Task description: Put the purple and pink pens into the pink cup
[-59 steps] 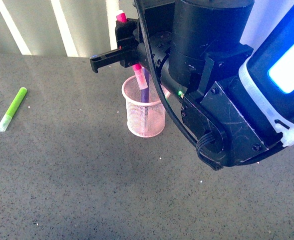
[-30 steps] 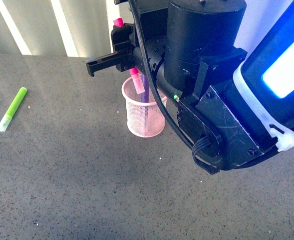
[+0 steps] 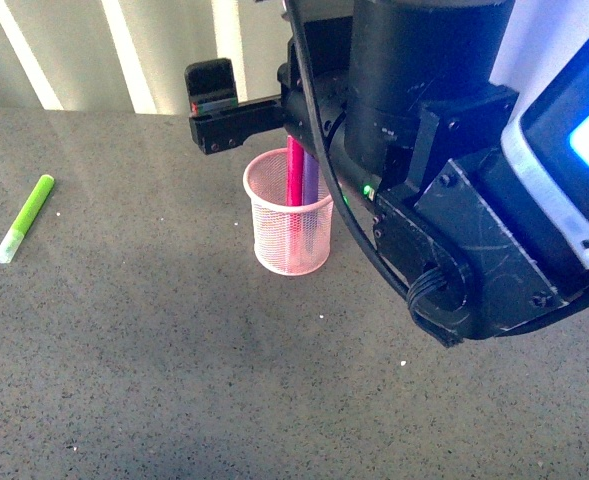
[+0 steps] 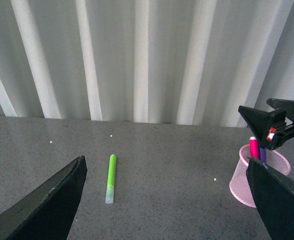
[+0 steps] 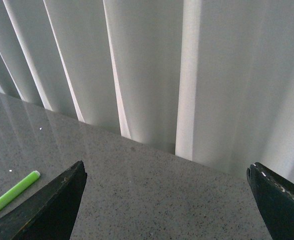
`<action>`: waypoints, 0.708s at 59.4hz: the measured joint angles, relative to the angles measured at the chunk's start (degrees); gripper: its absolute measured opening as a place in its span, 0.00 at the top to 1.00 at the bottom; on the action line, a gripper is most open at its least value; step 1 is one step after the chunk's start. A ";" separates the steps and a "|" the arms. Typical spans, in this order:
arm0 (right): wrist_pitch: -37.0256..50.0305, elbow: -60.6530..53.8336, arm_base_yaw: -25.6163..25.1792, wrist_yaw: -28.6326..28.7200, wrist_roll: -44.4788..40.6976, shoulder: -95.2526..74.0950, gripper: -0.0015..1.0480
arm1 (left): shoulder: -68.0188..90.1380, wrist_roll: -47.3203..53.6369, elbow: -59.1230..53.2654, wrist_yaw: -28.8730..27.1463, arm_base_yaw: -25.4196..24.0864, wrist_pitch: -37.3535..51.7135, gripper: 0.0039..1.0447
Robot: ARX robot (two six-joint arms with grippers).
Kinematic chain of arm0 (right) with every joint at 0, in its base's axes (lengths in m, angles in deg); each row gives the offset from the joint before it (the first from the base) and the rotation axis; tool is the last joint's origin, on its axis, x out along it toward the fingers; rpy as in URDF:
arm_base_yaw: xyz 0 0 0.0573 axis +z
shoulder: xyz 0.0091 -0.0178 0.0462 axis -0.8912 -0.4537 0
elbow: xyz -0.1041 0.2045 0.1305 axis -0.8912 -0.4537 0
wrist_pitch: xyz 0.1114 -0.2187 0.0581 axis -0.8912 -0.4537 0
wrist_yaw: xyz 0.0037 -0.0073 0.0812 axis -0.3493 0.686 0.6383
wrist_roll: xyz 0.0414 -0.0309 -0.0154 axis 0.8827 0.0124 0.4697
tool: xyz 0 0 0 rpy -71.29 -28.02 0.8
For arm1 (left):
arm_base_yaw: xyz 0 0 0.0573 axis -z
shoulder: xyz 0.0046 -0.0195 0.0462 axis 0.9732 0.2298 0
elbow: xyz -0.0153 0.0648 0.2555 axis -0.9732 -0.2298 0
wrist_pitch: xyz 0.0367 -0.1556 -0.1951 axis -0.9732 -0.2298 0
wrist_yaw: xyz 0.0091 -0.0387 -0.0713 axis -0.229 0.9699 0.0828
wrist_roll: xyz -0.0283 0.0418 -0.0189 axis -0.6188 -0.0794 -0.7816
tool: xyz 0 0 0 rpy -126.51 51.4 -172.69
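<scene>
Since the earlier frame, the pink pen (image 3: 295, 172) has been dropped into the pink cup (image 3: 289, 228) beside the purple pen (image 3: 311, 180). The right gripper (image 3: 244, 110) is spread wide, empty; it should be lifted straight up. In the left wrist view, the left gripper (image 4: 166, 197) is seen wide open, the lime-green marker (image 4: 110, 178) lying well left of the cup. The right wrist view confirms open jaws.

Office-like desk setting: grey speckled tabletop (image 3: 174, 380), white vertical blinds (image 4: 137, 60) behind (kind uncertain).

- Tabletop (image 3: 174, 380): dark grey stone-like surface, fine pale speckling, faint sheen.
- Far edge of tabletop meets a wall of white vertical slats (image 4: 137, 60), ribbed, with alternating bright and shaded bands.
- Light is soft and diffuse; slat reflections streak faintly across the tabletop near the far edge.
</scene>
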State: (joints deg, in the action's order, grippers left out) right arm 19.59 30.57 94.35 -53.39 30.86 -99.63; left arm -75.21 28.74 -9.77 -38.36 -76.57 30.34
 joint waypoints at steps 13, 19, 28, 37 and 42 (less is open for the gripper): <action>-16.00 -1.86 -2.58 -8.50 2.29 10.32 0.07 | 0.00 0.00 0.00 0.00 0.00 0.00 0.06; -31.87 -2.71 -5.86 -10.56 4.59 16.04 0.07 | 0.00 0.00 0.00 0.00 0.00 0.00 0.06; -50.36 -4.98 -10.19 -10.84 6.10 21.66 0.07 | 0.00 0.00 0.00 0.00 0.00 0.00 0.06; -53.00 -5.70 -11.39 -10.91 6.71 22.93 0.07 | 0.00 0.00 0.00 0.02 0.00 0.00 0.06; -47.25 -7.28 -11.10 -13.11 5.62 22.34 0.10 | 0.02 0.00 0.00 0.00 0.00 0.00 0.06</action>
State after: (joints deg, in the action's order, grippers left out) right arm -27.67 23.29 83.25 -66.51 36.48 -77.29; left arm -75.19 28.74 -9.77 -38.36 -76.57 30.34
